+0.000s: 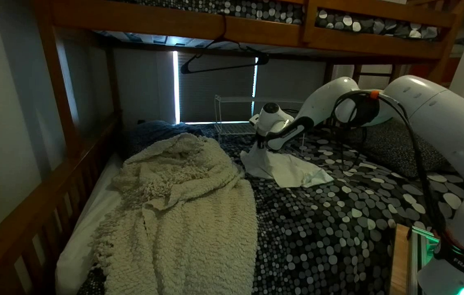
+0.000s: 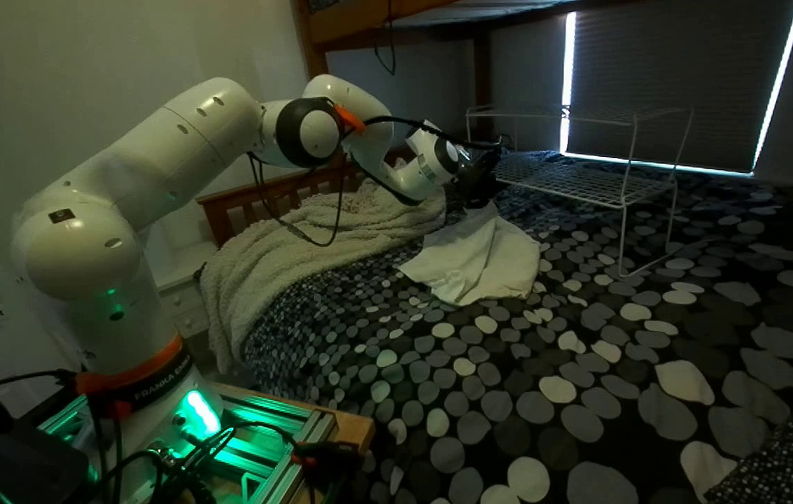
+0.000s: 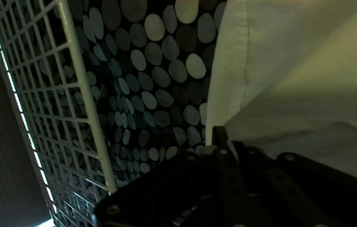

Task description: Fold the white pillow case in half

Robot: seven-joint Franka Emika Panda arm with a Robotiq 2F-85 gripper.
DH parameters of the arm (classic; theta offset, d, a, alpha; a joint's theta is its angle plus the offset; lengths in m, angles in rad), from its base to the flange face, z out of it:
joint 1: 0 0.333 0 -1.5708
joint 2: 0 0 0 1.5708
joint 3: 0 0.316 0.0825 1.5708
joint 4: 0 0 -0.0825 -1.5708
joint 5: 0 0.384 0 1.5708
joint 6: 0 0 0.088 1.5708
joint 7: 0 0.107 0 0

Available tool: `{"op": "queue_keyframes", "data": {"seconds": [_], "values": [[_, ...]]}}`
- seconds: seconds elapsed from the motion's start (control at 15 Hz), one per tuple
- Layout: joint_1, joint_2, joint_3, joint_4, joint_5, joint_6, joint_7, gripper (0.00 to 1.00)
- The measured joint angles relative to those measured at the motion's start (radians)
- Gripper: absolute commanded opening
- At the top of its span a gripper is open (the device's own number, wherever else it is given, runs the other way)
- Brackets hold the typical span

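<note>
The white pillow case [image 1: 289, 168] lies rumpled on the patterned bedcover, its upper part pulled up into a peak in both exterior views. At that peak, my gripper [image 1: 261, 144] points down with its jaws shut on the cloth. In the wrist view the pillow case [image 3: 285, 82] fills the right side, and a thin strip of it passes between the fingertips of my gripper [image 3: 228, 143]. Its lower part still rests on the bed in an exterior view, where creases run down the pillow case [image 2: 483, 266] from the grip.
A cream knitted blanket [image 1: 199, 213] is heaped beside the cloth. Close to the gripper stands a white wire rack [image 2: 578, 185]. An upper bunk rail [image 1: 174, 22] with a hanging black hanger [image 1: 223, 69] spans above. The pebble-patterned bedcover [image 2: 494, 364] extends around.
</note>
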Motion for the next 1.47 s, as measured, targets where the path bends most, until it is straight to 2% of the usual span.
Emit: {"op": "queue_keyframes", "data": {"seconds": [0.13,0.4,0.53,0.73,1.07,1.47], "values": [[-0.001,0.052,-0.014,0.07,0.0,0.001,0.013,0.32],[-0.001,0.116,-0.026,0.166,0.0,-0.001,0.03,0.61],[0.008,0.117,-0.036,0.177,0.043,-0.02,0.023,0.76],[0.022,0.09,0.011,0.175,0.102,-0.202,-0.034,0.99],[0.065,0.008,0.087,0.174,0.141,-0.6,-0.055,1.0],[0.125,-0.101,0.12,0.171,0.213,-1.059,-0.008,1.0]]}}
